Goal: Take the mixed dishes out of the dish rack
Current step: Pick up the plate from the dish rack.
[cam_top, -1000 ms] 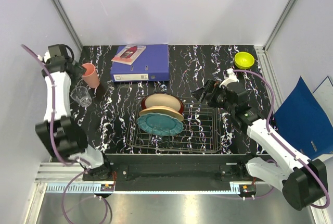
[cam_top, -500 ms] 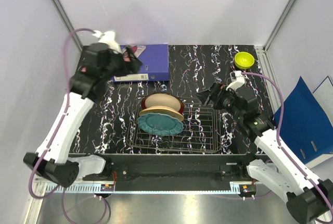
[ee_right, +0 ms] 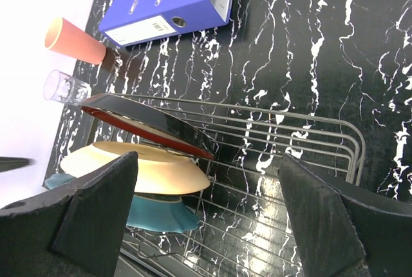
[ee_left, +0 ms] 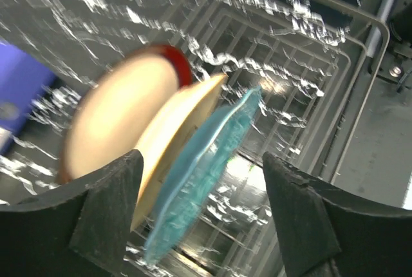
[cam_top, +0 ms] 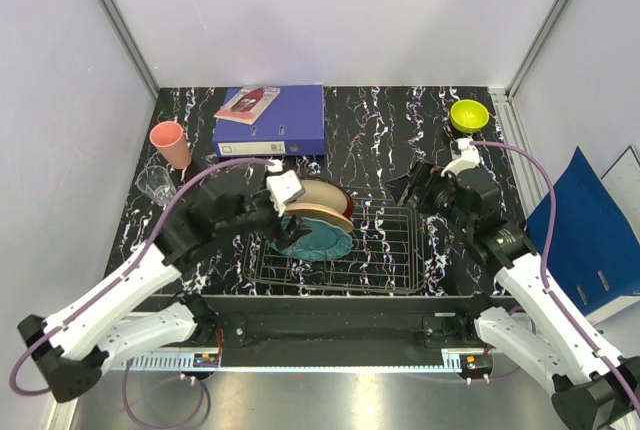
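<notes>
Three plates lean in the left half of the dish rack (cam_top: pixel 385 250): a red-rimmed cream plate (cam_top: pixel 328 193) at the back, a cream-yellow plate (cam_top: pixel 322 218), and a teal plate (cam_top: pixel 318 240) in front. My left gripper (cam_top: pixel 288 227) is open at their left edge; in the left wrist view the teal plate's rim (ee_left: pixel 206 167) lies between its fingers, untouched. My right gripper (cam_top: pixel 405 188) hangs open over the rack's right half (ee_right: pixel 290 154), empty. A salmon-pink cup (cam_top: pixel 170 143) and a clear glass tumbler (cam_top: pixel 155 183) stand on the table at far left. The yellow-green bowl (cam_top: pixel 468 113) sits back right.
A blue ring binder (cam_top: pixel 272 120) with a booklet on it lies at the back of the table behind the rack. A blue folder (cam_top: pixel 575 225) rests against the right wall. The table's metal front rail runs just below the rack.
My left arm has swung from the back left corner by the cup and tumbler over to the plates in the rack. The right gripper has edged slightly toward the right.
</notes>
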Tool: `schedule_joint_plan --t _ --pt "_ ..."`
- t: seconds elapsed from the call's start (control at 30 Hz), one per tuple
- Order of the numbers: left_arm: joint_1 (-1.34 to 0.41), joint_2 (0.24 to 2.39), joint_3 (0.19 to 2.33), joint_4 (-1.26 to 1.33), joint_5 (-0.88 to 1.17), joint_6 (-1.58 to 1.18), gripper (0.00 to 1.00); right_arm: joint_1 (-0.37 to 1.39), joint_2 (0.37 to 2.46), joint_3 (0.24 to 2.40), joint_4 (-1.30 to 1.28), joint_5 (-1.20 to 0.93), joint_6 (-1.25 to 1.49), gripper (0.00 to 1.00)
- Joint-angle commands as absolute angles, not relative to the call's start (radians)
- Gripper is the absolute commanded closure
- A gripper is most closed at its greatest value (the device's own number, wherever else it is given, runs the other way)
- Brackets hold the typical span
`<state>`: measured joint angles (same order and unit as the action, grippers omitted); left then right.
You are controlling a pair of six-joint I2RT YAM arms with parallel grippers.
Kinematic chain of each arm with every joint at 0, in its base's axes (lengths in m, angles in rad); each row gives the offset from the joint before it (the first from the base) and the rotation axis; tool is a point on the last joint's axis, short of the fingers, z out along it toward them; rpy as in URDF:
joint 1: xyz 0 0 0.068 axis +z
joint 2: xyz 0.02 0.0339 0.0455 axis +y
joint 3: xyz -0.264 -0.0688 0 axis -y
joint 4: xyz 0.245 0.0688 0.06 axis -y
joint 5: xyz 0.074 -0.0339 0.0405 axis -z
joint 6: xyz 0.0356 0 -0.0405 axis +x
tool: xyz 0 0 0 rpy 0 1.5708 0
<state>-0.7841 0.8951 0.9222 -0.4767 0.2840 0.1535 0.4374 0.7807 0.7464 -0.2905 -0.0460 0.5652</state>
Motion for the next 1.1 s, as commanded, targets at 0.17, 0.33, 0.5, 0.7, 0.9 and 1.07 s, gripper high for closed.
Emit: schedule_joint_plan --t 0.17,0.33,0.5,0.7,0.9,1.07 --pt "-0.787 0.827 0.835 -0.374 0.316 0.288 0.28 0.434 0.813 0.758 -0.275 -0.04 0.569 0.03" --pt "-0.788 0.81 0.764 -0.367 0.339 0.376 0.29 0.433 0.813 0.747 -0.272 -0.04 0.574 0.03" --pt "-0.787 0.779 0.7 -0.324 0.311 0.452 0.29 0.434 0.819 0.707 -0.223 -0.073 0.586 0.03" --pt "-0.785 0.86 0.722 -0.319 0.359 0.48 0.36 0.434 0.841 0.684 -0.183 -0.104 0.597 0.03" --pt "-0.787 0.914 0.739 -0.301 0.383 0.495 0.56 0.434 0.821 0.677 -0.181 -0.089 0.577 0.02" --pt "-0.787 0.945 0.735 -0.284 0.376 0.512 0.68 0.434 0.819 0.666 -0.183 -0.084 0.574 0.03"
